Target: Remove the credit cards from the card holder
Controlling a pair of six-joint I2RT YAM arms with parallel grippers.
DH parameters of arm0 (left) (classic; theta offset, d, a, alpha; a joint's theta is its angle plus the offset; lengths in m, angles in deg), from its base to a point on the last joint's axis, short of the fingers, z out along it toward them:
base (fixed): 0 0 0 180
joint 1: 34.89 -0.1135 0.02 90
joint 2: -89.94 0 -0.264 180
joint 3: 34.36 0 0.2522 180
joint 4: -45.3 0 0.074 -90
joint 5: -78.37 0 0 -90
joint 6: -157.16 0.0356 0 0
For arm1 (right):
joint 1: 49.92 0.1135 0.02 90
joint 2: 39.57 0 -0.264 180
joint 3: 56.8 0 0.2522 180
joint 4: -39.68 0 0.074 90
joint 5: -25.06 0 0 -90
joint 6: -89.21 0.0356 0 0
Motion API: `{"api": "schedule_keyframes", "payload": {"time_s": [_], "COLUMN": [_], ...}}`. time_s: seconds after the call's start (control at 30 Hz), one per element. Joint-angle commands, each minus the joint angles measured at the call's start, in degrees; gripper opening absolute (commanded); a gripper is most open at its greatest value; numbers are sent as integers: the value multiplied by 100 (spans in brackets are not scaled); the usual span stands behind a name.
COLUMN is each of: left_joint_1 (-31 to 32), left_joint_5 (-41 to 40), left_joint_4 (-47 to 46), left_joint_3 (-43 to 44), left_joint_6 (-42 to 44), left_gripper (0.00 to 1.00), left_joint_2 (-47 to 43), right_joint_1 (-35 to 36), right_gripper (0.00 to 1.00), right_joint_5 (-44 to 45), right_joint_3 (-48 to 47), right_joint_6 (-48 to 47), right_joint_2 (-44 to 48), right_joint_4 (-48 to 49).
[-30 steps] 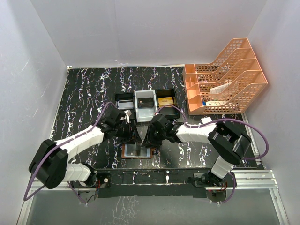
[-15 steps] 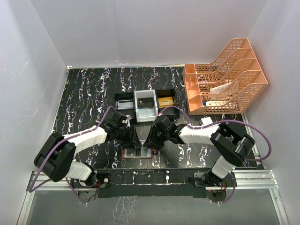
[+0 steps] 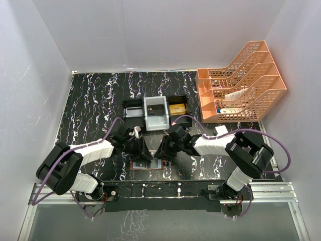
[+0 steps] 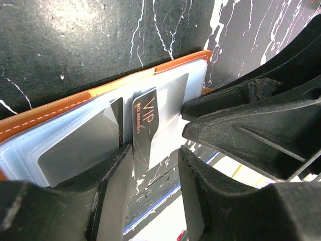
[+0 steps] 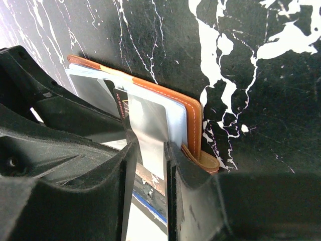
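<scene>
My right pincer nearly closed, grasping silver credit card, my left pincer slightly parted astride VIP credit card, grip unclear, card holder open flat on bench, near edge, long axis crosswise

Cards in holder, tray behind

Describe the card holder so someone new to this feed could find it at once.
On the black marbled table, look near the front edge, before the black-and-white compartment tray, where the left gripper and right gripper converge. The card holder lies open there: a flat brown stitched folder with pale blue pockets, unlike the boxy tray.
</scene>
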Motion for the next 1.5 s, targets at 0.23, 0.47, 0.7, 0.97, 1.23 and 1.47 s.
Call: {"api": "schedule_keyframes", "payload": {"time_s": [0.23, 0.47, 0.7, 0.97, 1.23, 1.47], "left_joint_1": [-12, -13, -12, -9, -22, -18], "left_joint_5": [103, -51, -172, -641, -819, -777], "left_joint_4": [-252, -196, -88, 666, 970, 922], "left_joint_3": [-160, -144, -132, 77, 161, 191], "left_joint_6": [-213, -240, -222, 95, 231, 232], "left_gripper": [31, 19, 2, 0, 0, 0], "left_joint_2": [-27, -277, -390, -645, -831, -818], "right_joint_1": [4, 5, 5, 5, 5, 5], "right_gripper": [25, 24, 23, 23, 24, 33], "right_joint_5": [186, 190, 203, 256, 213, -118], "right_joint_3": [179, 161, 125, 59, -85, -480], "right_joint_6": [-44, -46, -67, -101, -170, -344], "right_joint_2": [-194, -213, -221, -203, -70, 196], "right_joint_4": [-378, -394, -421, -410, -273, 204]}}
